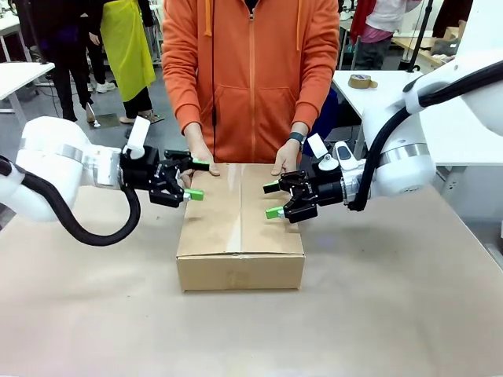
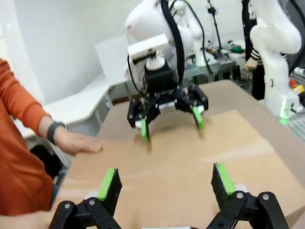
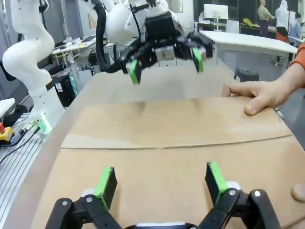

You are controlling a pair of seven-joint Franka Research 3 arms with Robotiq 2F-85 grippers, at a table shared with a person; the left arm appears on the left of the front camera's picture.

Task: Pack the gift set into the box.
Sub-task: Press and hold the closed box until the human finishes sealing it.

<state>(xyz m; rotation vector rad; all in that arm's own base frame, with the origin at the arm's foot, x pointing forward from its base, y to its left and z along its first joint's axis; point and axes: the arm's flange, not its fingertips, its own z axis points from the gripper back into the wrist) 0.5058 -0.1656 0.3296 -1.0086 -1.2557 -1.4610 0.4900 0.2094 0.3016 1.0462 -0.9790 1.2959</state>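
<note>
The box (image 1: 240,236) mid-frame reads to me as matt brown cardboard, its tape strip (image 1: 233,206) slightly smoother. I see glossy white plastic on the left arm (image 1: 55,157) at left, and soft orange cloth on the hoodie (image 1: 251,71) up top.

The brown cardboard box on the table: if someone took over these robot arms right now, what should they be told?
The left gripper: fingers open, holding nothing, at the far left corner of the brown corrugated cardboard box.
The right gripper: fingers open, holding nothing, over the box's right edge.
The box sits mid-table, top flaps flat, with a pale tape strip along the centre seam. The person's one hand and other hand rest on its far edge.
Done: the box looks closed; the flaps hide the contents.
Left: probably just confirming the seal.
</note>
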